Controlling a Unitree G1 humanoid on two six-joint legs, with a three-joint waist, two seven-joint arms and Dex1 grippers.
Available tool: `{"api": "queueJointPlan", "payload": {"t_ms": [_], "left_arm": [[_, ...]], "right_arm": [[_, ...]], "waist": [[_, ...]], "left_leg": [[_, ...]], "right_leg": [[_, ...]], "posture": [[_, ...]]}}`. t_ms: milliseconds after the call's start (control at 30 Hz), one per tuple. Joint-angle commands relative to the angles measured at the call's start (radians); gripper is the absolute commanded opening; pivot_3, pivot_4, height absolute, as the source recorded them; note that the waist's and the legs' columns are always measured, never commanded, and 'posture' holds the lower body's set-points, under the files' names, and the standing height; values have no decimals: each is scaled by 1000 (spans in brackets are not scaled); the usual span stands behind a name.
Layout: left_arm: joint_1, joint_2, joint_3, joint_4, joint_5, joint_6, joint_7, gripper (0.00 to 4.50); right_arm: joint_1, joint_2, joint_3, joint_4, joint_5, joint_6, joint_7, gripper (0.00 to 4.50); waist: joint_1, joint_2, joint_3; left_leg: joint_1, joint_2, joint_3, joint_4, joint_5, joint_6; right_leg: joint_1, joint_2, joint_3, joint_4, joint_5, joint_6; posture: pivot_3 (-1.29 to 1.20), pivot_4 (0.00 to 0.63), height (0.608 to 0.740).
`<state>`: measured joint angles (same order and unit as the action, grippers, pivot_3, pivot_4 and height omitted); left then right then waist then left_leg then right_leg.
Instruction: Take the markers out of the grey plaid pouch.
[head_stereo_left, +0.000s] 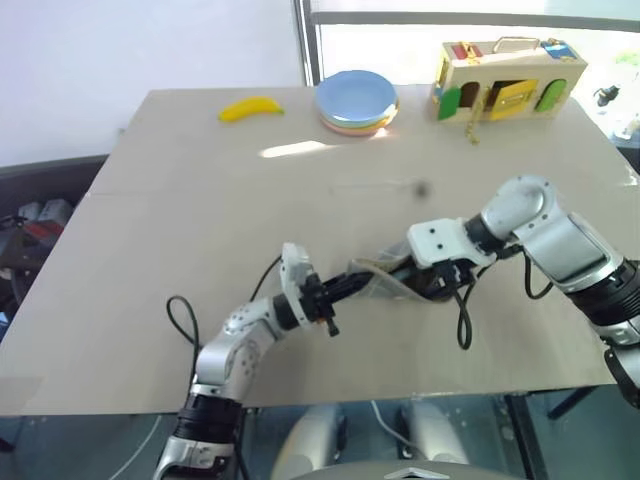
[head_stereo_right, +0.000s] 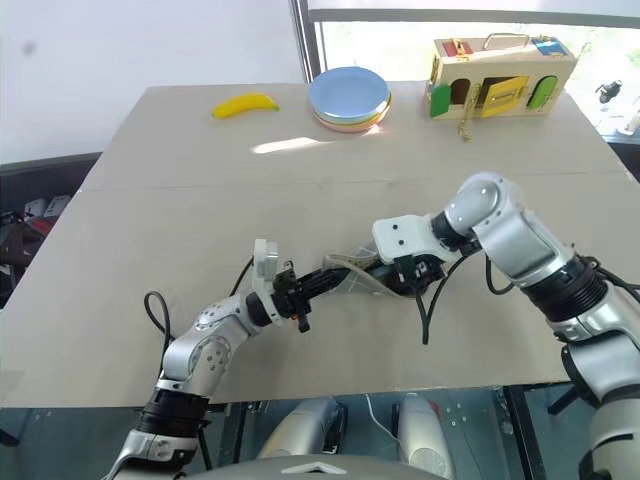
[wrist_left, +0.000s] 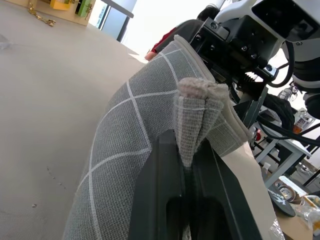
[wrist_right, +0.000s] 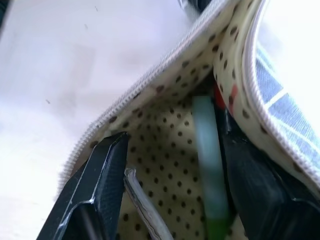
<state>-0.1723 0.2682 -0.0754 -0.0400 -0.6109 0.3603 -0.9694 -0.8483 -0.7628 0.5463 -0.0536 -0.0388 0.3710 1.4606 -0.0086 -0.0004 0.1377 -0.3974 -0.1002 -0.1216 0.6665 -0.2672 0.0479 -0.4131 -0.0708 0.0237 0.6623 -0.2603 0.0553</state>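
Mid-table, toward its near edge, the left gripper (head_stereo_left: 335, 291) pinches 1 end of the grey plaid pouch (wrist_left: 125, 150). Inside the pouch's mouth, the right gripper (wrist_right: 170, 200) stands parted astride the green marker (wrist_right: 210, 165), lengthwise between its fingers.

Banana (head_stereo_left: 251, 108), stacked plates (head_stereo_left: 356, 101), wooden latch box (head_stereo_left: 508, 79) along table's (head_stereo_left: 180, 220) far edge.

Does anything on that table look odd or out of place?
Only the grey plaid pouch: it is lifted off the table, its corner pinched by the left gripper, while the right gripper reaches inside beside a pale green marker. Nothing looks spilled or damaged.
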Motion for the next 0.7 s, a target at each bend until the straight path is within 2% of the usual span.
{"api": "queueJointPlan", "payload": {"t_ms": [33,167,400,500,567,700], "left_arm": [[-11,-1,12,12,6,-13,-5,0],[-17,2,9,22,8,-11,-13,0],[-19,0,9,24,10,-16,-11,0],[-18,0,11,21,10,-16,-7,0],[-16,0,12,18,9,-16,-4,0],[-14,-4,8,15,10,-17,-2,0]], "right_arm": [[-17,15,4,58,-57,-61,-30,3091],[-37,23,30,145,-127,-99,-28,3091],[-29,54,39,177,-148,-145,-7,3091],[-33,79,19,150,-131,-149,-5,2315],[-34,86,8,131,-121,-136,4,1391],[-28,89,23,155,-142,-169,4,1391]], "waist": [[-1,0,0],[-2,0,0],[-3,0,0],[-4,0,0],[-4,0,0],[-3,0,0]], "left_leg": [[0,0,0,0,0,0],[0,0,0,0,0,0],[1,0,0,0,0,0],[1,0,0,0,0,0],[1,0,0,0,0,0],[1,0,0,0,0,0]], "right_leg": [[0,0,0,0,0,0],[0,0,0,0,0,0],[0,0,0,0,0,0],[0,0,0,0,0,0],[0,0,0,0,0,0],[0,0,0,0,0,0]], "posture": [[0,150,740],[0,150,740],[0,150,740],[0,150,740],[0,150,740],[0,150,740]]}}
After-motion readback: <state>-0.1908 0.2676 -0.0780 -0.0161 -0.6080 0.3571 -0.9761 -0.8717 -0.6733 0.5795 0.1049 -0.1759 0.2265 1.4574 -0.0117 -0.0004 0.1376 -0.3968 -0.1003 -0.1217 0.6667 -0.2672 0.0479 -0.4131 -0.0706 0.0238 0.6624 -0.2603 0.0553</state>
